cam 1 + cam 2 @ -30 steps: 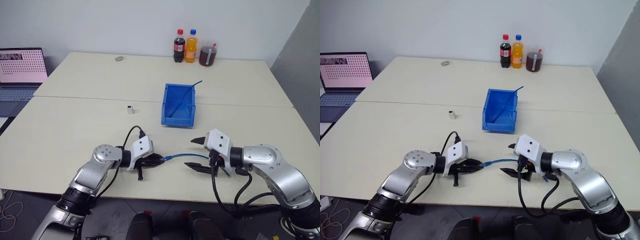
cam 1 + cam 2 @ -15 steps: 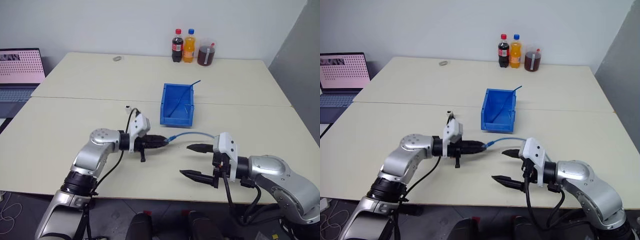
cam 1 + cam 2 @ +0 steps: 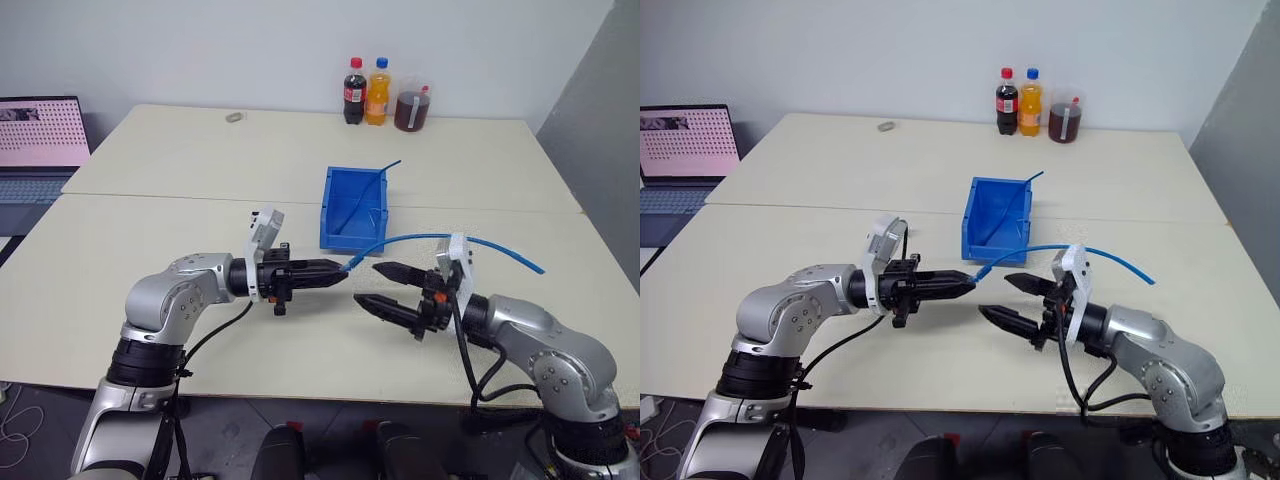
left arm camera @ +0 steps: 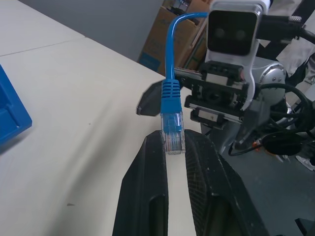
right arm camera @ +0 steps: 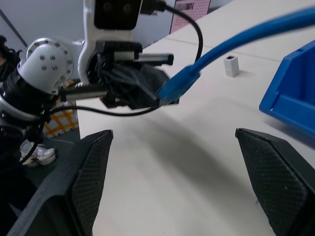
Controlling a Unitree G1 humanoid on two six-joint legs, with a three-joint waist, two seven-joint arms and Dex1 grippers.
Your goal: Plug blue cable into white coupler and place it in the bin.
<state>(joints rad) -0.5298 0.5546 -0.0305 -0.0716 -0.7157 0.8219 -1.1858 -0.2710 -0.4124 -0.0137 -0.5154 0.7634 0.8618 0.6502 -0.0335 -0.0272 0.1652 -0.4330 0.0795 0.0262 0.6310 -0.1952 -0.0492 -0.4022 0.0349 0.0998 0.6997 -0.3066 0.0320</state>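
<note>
Bright, even indoor light with soft shadows on the table (image 3: 150,260); wrist views slightly blurred close in.

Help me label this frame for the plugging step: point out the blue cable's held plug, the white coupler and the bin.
blue cable (image 4: 172,132): left wrist view, on the clear plug pinched between the fingers.
white coupler (image 5: 231,66): right wrist view, on its side face.
bin (image 3: 350,240): left eye view, on its near outer wall.

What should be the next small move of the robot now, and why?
Probably the open right hand should close on the blue cable just behind its plug: the left hand pinches only the plug, the cable hangs in the air, and the white coupler still sits unplugged on the table.
</note>
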